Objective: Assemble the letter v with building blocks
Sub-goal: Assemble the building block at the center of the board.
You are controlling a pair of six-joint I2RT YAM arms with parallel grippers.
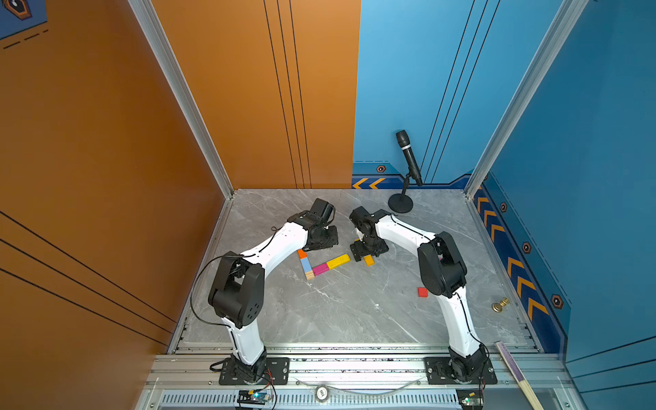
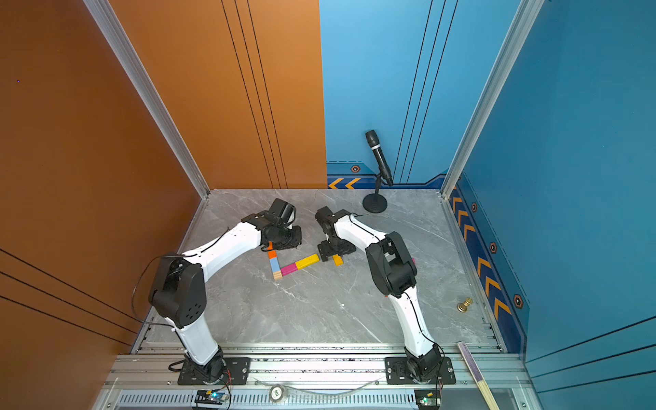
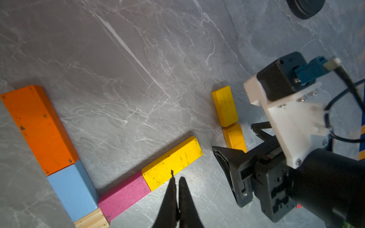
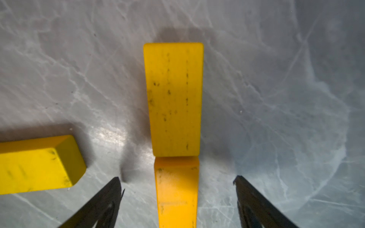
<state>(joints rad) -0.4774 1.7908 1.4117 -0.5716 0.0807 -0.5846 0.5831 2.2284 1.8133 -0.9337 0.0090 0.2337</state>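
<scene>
Right gripper (image 4: 177,180) spread wide, straddling amber block (image 4: 176,189), fingers clear of its sides. Amber block butts end to end with short yellow block (image 4: 173,98); the pair lies at 3 o'clock of long yellow block (image 1: 338,261). Left gripper (image 3: 177,183) pressed together, empty, tips near long yellow block. On table (image 1: 337,319), plain wood block (image 1: 310,275) forms the corner: light blue block (image 1: 305,265) and orange block (image 1: 302,253) run toward 12, pink block (image 1: 321,269) toward 2. Red block (image 1: 422,292) at 4 o'clock, well apart.

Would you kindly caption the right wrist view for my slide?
Open right hand straddling an amber block butted end-to-end against a yellow block.
</scene>
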